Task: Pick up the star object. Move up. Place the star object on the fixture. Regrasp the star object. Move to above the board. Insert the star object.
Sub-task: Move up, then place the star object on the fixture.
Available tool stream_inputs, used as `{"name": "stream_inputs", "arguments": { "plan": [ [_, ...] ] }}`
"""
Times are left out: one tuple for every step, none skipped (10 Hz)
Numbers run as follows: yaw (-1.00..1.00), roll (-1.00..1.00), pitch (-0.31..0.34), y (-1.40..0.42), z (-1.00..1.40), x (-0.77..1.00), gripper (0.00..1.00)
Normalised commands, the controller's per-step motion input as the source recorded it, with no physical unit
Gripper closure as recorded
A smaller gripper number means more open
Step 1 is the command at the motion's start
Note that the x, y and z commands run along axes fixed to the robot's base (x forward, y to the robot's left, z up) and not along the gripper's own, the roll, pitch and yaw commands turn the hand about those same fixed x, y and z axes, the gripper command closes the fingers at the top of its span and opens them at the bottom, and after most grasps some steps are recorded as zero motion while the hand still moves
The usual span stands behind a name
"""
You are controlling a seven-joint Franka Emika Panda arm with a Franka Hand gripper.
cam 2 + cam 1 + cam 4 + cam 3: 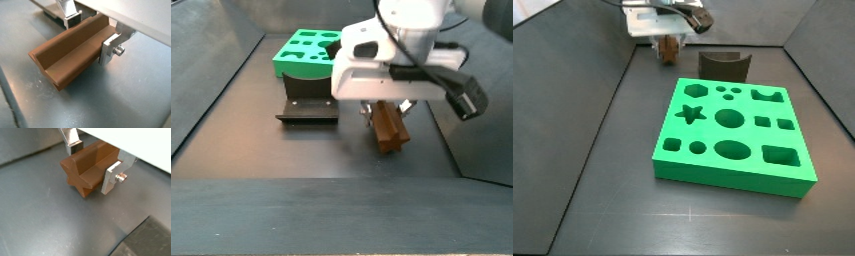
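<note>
**Ana:** What is the floor looking like from your end?

**Me:** I am seeing a flat, dark grey floor (607, 190), matte, with a soft sheen in both wrist views. Grey walls (205, 70) are rising around it like the sides of a bin. My white wrist housing is showing behind the pincer in both wrist views.

**Ana:** And the pincer?

**Me:** The pincer (93, 162) is gripping the star object (85, 169); its 2 silver fingers (111, 47) are pressing on opposite sides of the brown block. In a wrist view (70, 55) the block is showing as a long prism with grooved sides, its star-shaped end pointing away from the fingers. In a side view the pincer (385, 108) is hanging under the white wrist housing with the star object (388, 128) sticking out below it; I cannot tell whether it is touching the floor.

**Ana:** Where is that against the other pieces?

**Me:** In a side view the star object (669, 47) is showing at the far end of the floor, near the fixture (722, 64) but apart from it. The fixture is standing just beyond the far edge of the board (734, 160). The board is lying flat, its star hole near the middle of 1 side. In a side view the fixture (309, 105) is lying between the board (305, 52) and my camera, with the held block off to its side.
</note>
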Motion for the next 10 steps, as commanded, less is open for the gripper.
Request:
{"name": "stream_inputs", "arguments": {
  "plan": [
    [0.00, -0.01, 0.036, 0.01, 0.62, -0.05, 1.00],
    [0.00, -0.02, 0.039, 0.00, 0.43, -0.03, 1.00],
    [0.00, -0.02, 0.039, 0.00, 0.28, -0.02, 1.00],
    [0.00, 0.00, 0.000, 0.00, 1.00, 0.00, 1.00],
    [0.00, 0.00, -0.009, 0.00, 1.00, 0.01, 1.00],
    [0.00, -0.01, 0.014, 0.00, 1.00, -0.01, 1.00],
    [0.00, -0.01, 0.021, -0.01, 1.00, -0.01, 1.00],
    [0.00, -0.02, 0.024, -0.01, 1.00, -0.01, 1.00],
    [0.00, -0.02, 0.026, -0.01, 1.00, -0.02, 1.00],
    [0.00, -0.03, 0.024, -0.01, 1.00, -0.02, 1.00]
  ]
}}
